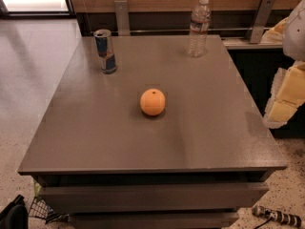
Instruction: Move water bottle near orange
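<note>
The water bottle (198, 27) is a tall clear ribbed bottle with a white cap, standing upright at the far right of the grey table (95, 128). The orange (153, 102) sits near the table's middle, well in front and to the left of the bottle. My gripper (283, 99), white and pale yellow, hangs at the right edge of the view, beyond the table's right side. It is apart from the bottle, nearer to me than the bottle, and holds nothing that I can see.
A blue-and-silver drink can (105, 51) stands upright at the far left of the table. A wall with metal brackets (261, 19) runs behind the table. A dark counter (259, 66) stands to the right. Cables and a power strip (276, 216) lie on the floor.
</note>
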You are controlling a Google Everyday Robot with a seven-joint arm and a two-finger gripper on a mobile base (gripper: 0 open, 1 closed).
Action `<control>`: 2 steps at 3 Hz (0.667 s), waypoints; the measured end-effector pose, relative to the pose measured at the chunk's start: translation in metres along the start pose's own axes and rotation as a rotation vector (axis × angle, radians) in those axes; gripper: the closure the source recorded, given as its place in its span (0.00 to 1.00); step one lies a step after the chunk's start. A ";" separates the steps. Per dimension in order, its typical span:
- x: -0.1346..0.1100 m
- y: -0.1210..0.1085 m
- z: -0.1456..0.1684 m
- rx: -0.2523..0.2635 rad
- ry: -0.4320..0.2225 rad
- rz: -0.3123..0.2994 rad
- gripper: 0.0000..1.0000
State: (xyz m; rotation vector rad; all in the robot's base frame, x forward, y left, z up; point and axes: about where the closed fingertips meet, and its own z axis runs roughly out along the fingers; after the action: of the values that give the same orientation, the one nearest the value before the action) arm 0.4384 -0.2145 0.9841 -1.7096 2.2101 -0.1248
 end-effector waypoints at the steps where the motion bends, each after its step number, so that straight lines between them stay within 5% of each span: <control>1: 0.003 -0.006 -0.001 0.011 -0.003 0.009 0.00; 2: 0.018 -0.031 -0.005 0.057 -0.013 0.050 0.00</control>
State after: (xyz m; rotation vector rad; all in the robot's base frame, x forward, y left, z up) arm 0.4619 -0.2408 0.9932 -1.6193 2.2166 -0.1618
